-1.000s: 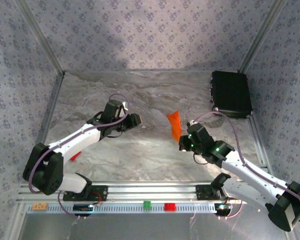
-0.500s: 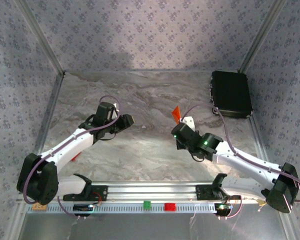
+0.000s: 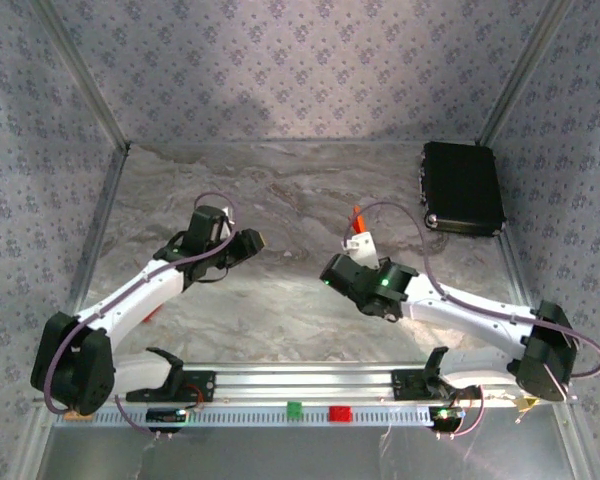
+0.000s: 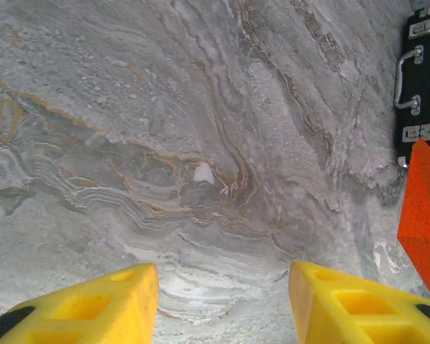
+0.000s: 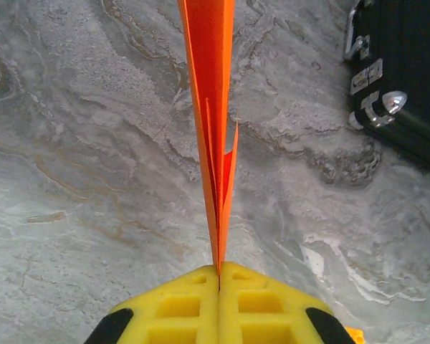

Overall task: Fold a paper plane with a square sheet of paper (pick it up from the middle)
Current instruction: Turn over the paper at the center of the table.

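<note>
1. Drawn back slightly leftward since a second ago: left gripper; hovers over the marble table, fingers parted about halfway, grasping nothing.
2. Raised slightly and turned edge-on over the same interval: paper plane, held aloft right of centre, well short of the black box.
3. Right gripper: fingers clenched flat on the plane's narrow end, layers pinched together.
4. Step in hand, by judgement: late folding, presenting the dart for a further crease or handover.
5. Next move likely calls for bringing the left fingers up to a free flap without crushing the centre crease.
</note>
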{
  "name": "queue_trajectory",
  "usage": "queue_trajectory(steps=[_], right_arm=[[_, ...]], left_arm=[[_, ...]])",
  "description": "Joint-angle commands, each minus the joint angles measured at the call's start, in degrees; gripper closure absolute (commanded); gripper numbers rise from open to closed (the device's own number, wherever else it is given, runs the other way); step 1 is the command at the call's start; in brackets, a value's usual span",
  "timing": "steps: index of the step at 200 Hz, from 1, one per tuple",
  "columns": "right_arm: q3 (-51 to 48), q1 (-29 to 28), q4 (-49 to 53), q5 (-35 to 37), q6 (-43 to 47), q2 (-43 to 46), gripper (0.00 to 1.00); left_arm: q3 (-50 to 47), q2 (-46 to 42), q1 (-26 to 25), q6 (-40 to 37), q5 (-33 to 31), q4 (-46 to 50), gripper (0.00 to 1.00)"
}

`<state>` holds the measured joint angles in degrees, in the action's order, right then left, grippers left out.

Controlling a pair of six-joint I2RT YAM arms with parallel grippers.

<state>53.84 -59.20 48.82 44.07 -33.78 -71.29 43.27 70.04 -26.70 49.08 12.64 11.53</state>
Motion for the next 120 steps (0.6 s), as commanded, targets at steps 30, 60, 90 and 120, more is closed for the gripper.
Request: queue_trajectory(steps=[30, 60, 90, 120], right_arm=[[3.16, -3.16, 5.07, 5.92, -1.13, -7.92, 0.99], [2.7, -4.79, 1.86, 4.15, 1.55, -12.15, 0.99], [2.4, -7.03, -3.34, -0.8, 5.7, -17.0, 0.97], [2.18, -8.86, -9.95, -10.14, 9.61, -21.22, 0.92]], left_arm=[[-2.19, -4.39, 1.64, 0.72, -2.29, 2.33, 0.49], [-3.8, -8.28, 3.12, 2.08, -6.19, 4.95, 0.49], [-4.98, -12.22, 6.22, 2.81, -8.68, 7.97, 0.48], [-4.6, -13.63, 6.92, 2.34, -8.93, 9.68, 0.47]])
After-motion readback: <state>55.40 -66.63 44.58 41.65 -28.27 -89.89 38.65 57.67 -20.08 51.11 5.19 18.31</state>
